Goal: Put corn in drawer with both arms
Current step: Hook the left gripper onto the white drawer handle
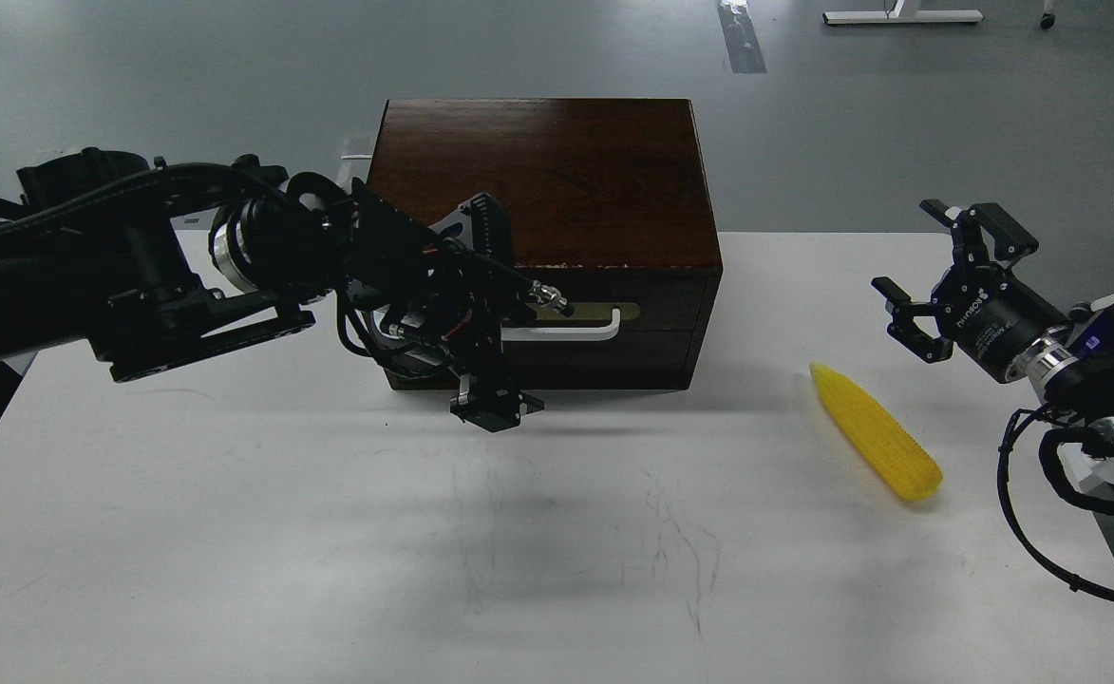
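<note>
The corn (875,432) lies on the white table at the right, with its pointed end toward the box. The drawer (651,323) in the dark wooden box is shut, and its white bar handle (575,332) is partly hidden behind my left gripper. My left gripper (488,318) hangs in front of the drawer's left half with its fingers spread wide, one up and one down. It holds nothing. My right gripper (927,275) is open and empty, hovering above and to the right of the corn.
The wooden box (538,171) stands at the back middle of the table (329,551). The table's right edge runs close to the corn, and my right arm's cables (1031,532) loop there. Grey floor lies beyond.
</note>
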### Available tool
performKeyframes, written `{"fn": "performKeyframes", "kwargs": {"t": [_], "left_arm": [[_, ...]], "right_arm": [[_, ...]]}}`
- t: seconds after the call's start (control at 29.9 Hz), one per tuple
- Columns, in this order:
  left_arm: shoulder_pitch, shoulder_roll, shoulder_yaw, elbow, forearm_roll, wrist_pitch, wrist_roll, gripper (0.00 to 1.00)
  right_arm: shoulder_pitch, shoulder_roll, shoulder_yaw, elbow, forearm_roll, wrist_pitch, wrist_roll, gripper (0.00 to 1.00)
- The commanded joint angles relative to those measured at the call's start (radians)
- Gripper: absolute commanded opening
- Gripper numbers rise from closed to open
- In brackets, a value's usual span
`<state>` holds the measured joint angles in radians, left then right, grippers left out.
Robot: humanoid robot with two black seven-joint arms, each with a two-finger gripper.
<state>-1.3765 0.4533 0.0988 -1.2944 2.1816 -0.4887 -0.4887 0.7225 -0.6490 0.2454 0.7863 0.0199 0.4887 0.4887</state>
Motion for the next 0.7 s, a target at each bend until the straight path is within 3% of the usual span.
{"fn": "performKeyframes", "kwargs": {"t": [0.0,0.67], "left_arm": [[0.000,-0.001,0.009,0.001,0.000,0.000,0.000,0.98],[0.002,-0.042,0.042,0.038,0.000,0.000,0.000,0.98]], "right_arm": [[0.000,0.000,0.000,-0.002,0.000,0.000,0.000,1.00],[0.000,0.002,0.000,-0.009,0.000,0.000,0.000,1.00]]}}
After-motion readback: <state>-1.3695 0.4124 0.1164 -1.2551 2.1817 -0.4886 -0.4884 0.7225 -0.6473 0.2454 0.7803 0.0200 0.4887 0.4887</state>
